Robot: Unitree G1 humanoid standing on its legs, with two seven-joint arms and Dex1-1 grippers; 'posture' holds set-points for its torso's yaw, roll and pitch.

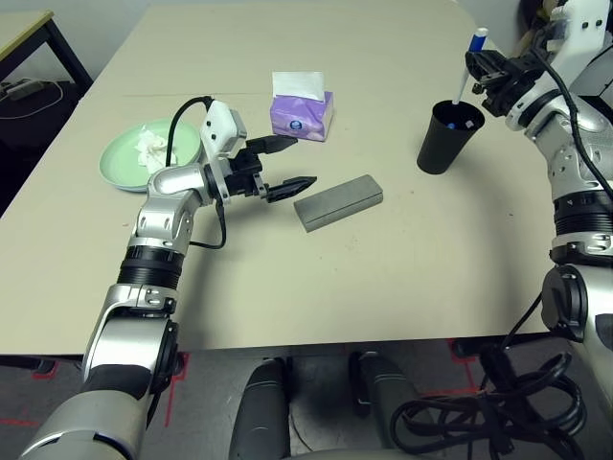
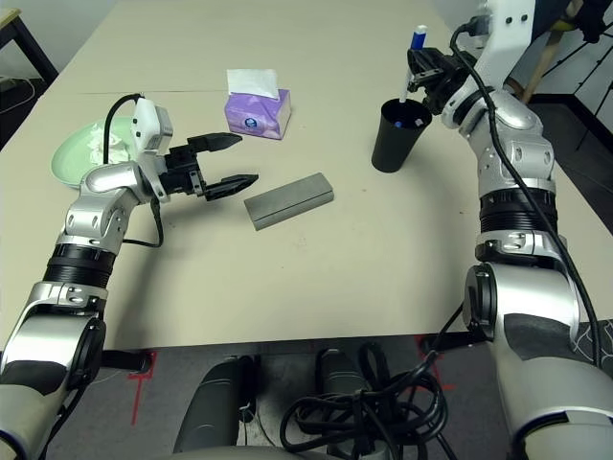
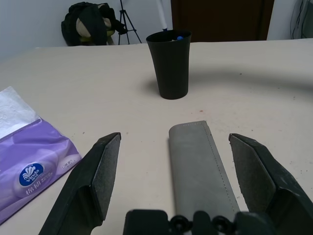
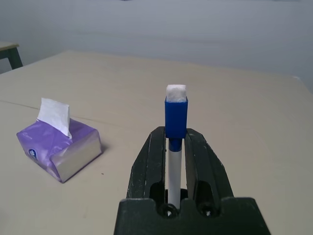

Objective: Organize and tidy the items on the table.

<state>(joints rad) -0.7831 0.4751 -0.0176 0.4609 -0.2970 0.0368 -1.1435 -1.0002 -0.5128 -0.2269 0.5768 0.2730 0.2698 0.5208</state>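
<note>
The right gripper (image 4: pixel 177 147) was clamped on the blue-white pen (image 1: pixel 468 65), its lower end just at the mouth of the black plastic cup (image 1: pixel 447 137) near the table's (image 1: pixel 383 287) right edge. The left gripper (image 1: pixel 284 165) hung wide apart, holding nothing, beside the grey rectangular glasses case (image 1: pixel 338 202) mid-table.

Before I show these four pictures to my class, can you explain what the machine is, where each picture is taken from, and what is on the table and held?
It is a humanoid robot with two arms. Two pictures look down from its head; the other two look along each wrist. On the table lie a green plate with crumpled tissue, a purple tissue box, a grey glasses case and a black cup. The left gripper is open beside the case. The right gripper holds a blue-white pen above the cup.
</note>
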